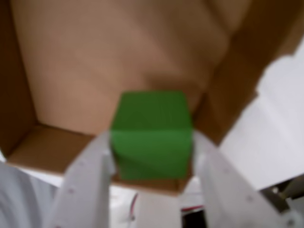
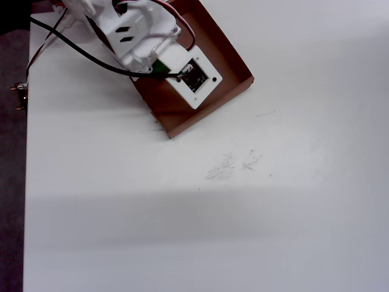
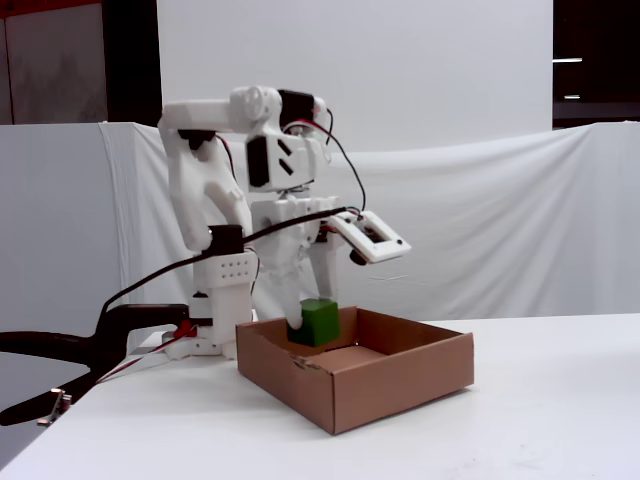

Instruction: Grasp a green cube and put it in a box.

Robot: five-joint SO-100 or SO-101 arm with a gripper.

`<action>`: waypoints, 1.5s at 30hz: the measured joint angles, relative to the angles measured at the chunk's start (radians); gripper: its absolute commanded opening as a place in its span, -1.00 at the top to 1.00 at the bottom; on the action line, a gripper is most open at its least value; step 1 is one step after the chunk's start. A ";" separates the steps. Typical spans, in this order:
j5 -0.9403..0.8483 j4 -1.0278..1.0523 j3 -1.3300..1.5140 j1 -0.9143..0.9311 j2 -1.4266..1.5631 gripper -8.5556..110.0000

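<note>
Gripper: the gripper points down over the box, its two white fingers clamped on the green cube; in the fixed view it hangs at the box's far left corner.
Green cube: the green cube sits squeezed between the fingertips, one finger on its left face, one on its right in the wrist view; in the fixed view the cube rides at the height of the box rim, above the floor.
Box: the box, brown cardboard with low walls, rests on the white table; from overhead the box lies at the top middle, half hidden under the arm.
Cables: black and red wires trail off the arm to the left in the overhead view.
</note>
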 measured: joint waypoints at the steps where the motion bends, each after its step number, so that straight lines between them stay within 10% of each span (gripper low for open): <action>1: 0.000 -0.006 0.000 -0.005 -0.017 0.63; 45: 0.000 -0.094 -0.049 -0.072 -0.255 0.50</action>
